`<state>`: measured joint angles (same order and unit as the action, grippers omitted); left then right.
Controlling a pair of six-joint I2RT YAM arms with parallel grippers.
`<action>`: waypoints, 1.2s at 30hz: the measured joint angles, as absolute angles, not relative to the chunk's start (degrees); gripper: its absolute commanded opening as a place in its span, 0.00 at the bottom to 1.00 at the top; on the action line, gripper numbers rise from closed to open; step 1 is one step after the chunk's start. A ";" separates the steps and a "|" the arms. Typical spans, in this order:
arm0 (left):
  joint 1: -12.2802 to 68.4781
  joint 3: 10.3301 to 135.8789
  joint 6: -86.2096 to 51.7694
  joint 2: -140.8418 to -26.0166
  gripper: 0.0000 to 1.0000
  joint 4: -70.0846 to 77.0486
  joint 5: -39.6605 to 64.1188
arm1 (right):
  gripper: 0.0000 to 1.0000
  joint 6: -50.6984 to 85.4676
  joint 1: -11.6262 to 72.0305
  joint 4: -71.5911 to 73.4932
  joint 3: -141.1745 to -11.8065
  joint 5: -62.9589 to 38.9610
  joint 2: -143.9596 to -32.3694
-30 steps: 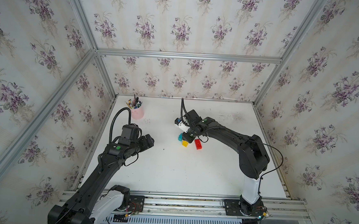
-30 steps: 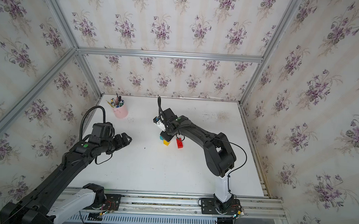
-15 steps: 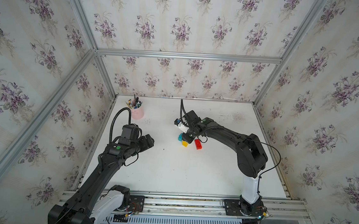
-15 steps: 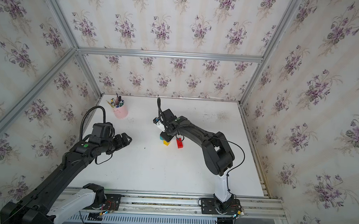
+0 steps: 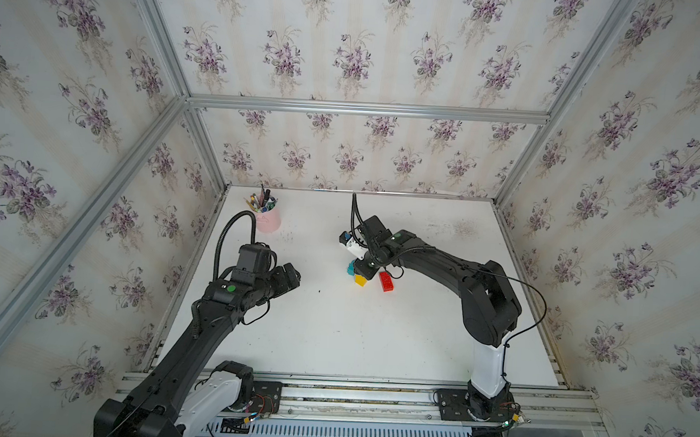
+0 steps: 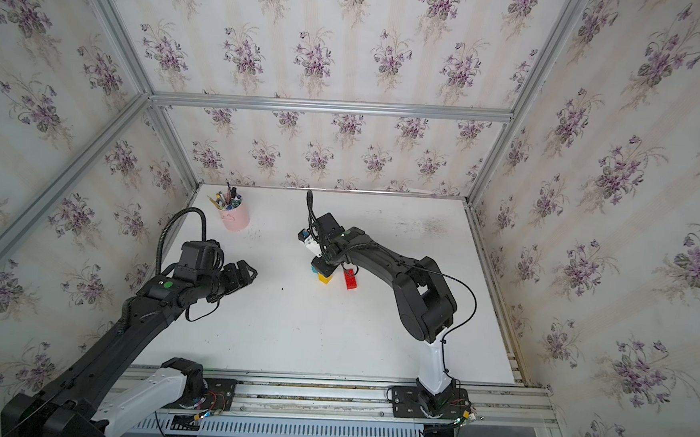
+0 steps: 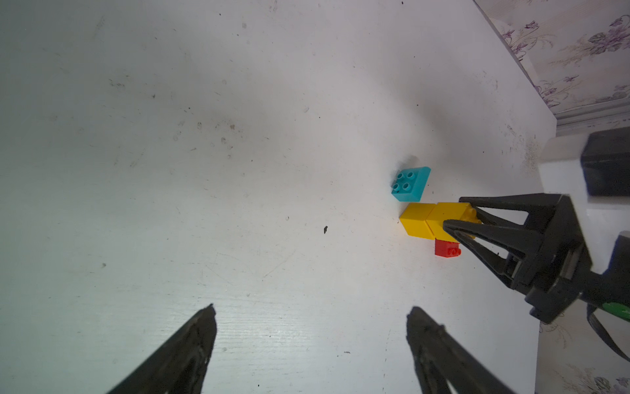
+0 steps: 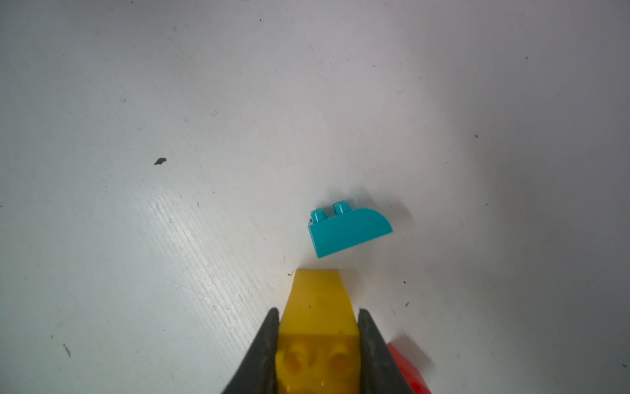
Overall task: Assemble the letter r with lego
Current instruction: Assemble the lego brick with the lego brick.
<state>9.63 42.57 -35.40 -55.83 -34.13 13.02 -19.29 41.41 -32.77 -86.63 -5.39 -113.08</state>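
Yellow bricks, two of them joined end to end as a short bar (image 7: 433, 221), are clamped in the right gripper (image 8: 317, 311). Both fingers press on the sides of the studded brick; the plain brick projects beyond the fingertips. The bar (image 5: 360, 279) is located near the middle of the table (image 5: 353, 344). Whether its free end touches the surface cannot be determined.

Teal brick (image 8: 347, 232): one rounded edge, four studs, loose on the table. It lies just beside the free end of the bar, separated by a narrow gap, on the side toward the far edge.

Red brick (image 5: 386, 281): longer, loose on the table. It lies just beside the bar on the side toward the right edge. In the left wrist view it (image 7: 446, 249) is partly hidden behind the bar and a right finger.

Left gripper (image 7: 312, 307): jaws wide apart, holding nothing. In both top views it (image 6: 249, 271) hangs over the left part of the table, well apart from the bricks and pointed toward them.

Pink pen cup (image 5: 268, 221): upright near the far left corner, filled with pens.
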 measured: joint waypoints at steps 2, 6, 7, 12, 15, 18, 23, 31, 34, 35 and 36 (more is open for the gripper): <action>9.63 42.57 -35.40 -55.83 0.89 -34.13 13.02 | 0.17 -19.25 41.41 -32.60 -86.11 -5.21 -112.73; 9.63 42.52 -35.40 -55.81 0.89 -34.13 13.02 | 0.17 -18.44 41.41 -30.94 -84.07 -5.10 -111.55; 9.63 42.48 -35.40 -55.81 0.89 -34.11 13.02 | 0.17 -18.17 41.41 -30.46 -83.59 -5.02 -111.26; 9.63 42.37 -35.40 -55.66 0.89 -34.22 13.02 | 0.18 -16.43 41.39 -26.39 -79.48 -4.60 -108.86; 9.63 42.26 -35.40 -55.51 0.89 -34.39 12.99 | 0.18 -15.42 41.39 -23.81 -76.90 -4.38 -107.39; 9.63 42.13 -35.40 -55.37 0.89 -34.50 12.88 | 0.18 -14.41 41.39 -21.26 -74.74 -4.36 -106.30; 9.63 42.04 -35.40 -55.33 0.89 -34.50 12.82 | 0.18 -12.64 41.39 -16.88 -71.77 -4.19 -105.43; 9.63 41.98 -35.40 -55.27 0.89 -34.52 12.80 | 0.19 -10.68 41.39 -13.61 -71.79 -5.43 -106.48; 9.63 41.93 -35.38 -55.16 0.89 -34.54 12.53 | 0.19 -10.72 41.34 -13.72 -73.30 -5.89 -107.87; 9.63 41.87 -35.38 -55.05 0.89 -34.50 12.51 | 0.19 -10.94 41.34 -13.91 -73.93 -6.09 -108.44; 9.63 41.78 -35.38 -54.94 0.90 -34.52 12.34 | 0.19 -11.16 41.34 -14.15 -74.72 -6.33 -109.08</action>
